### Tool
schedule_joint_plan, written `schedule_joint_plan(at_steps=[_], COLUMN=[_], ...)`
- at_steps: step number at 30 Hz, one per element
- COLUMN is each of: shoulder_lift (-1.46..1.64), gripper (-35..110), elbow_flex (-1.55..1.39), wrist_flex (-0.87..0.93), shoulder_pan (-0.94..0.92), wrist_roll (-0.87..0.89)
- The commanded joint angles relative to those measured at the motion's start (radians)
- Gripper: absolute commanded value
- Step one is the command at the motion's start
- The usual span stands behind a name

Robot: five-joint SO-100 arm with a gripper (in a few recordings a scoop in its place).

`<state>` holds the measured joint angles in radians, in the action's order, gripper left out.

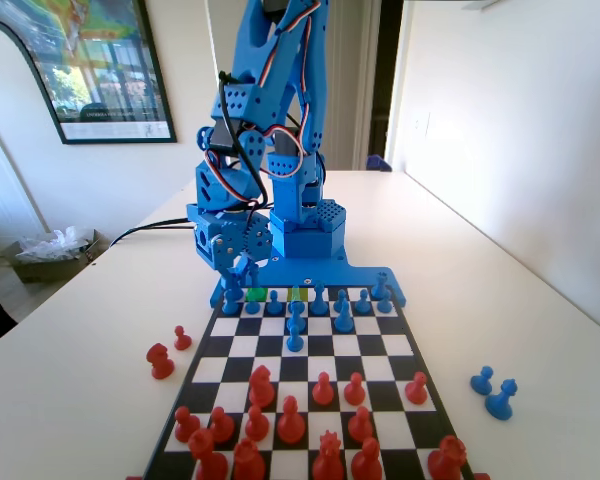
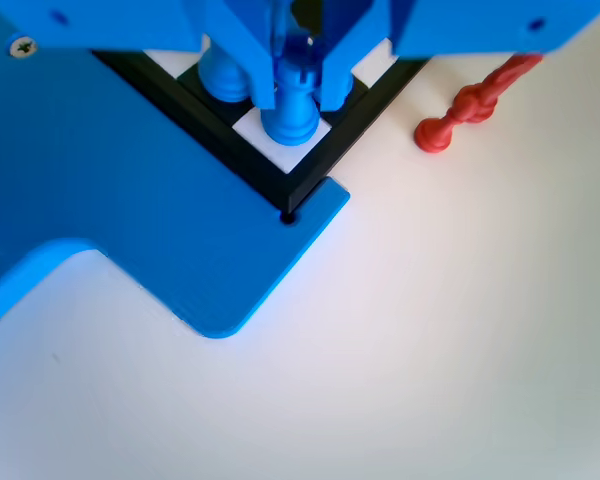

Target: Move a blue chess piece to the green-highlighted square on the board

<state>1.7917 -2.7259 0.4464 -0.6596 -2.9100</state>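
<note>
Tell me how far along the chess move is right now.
Nothing looks finished yet: the green square in the back row is bare. In hand: the hand is low over the board's corner, its jaws on either side of a blue piece standing on the white corner square; whether it is gripped I can't tell. Left: lift that piece, carry it to the green square, release.

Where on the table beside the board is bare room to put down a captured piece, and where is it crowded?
Free: the table right of the board, beyond the two blue pawns; also left, beyond the two red pieces. Crowded: the blue back rows under the gripper and the red ranks nearest the camera.
</note>
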Motion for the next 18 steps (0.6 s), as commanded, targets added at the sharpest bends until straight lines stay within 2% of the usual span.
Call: schedule_joint_plan(at_steps=[1, 8, 18], shoulder_lift=[0.049, 0.206, 0.308], gripper=[1, 1, 1], elbow_flex=[0.008, 0.058, 0.166], wrist_flex=[0.083, 0.331, 0.572], shoulder_pan=[-0.032, -0.018, 0.008], wrist_roll=[-0.923, -0.911, -0.865])
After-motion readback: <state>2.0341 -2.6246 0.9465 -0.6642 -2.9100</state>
